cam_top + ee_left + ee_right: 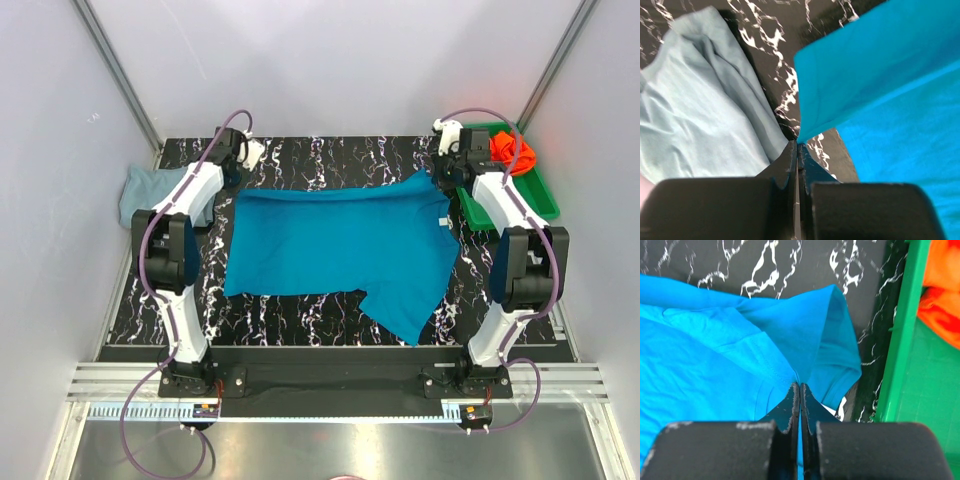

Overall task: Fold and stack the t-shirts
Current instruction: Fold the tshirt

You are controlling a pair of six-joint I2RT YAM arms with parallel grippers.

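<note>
Seen from above, three shirts are counted: one teal shirt [340, 250] spread across the middle of the tabletop [300, 315], one grey shirt [145, 190] at its far-left corner, and one orange shirt [515, 152] in the single green tray [540, 198] at far right.
In the left wrist view, the left gripper [798, 145] is clamped on a corner of the teal shirt.
In the right wrist view, the right gripper [800, 385] is likewise pinched on the teal shirt's edge.

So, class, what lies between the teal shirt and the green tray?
Between teal shirt and green tray, only bare marbled table; right wrist view shows it.
</note>
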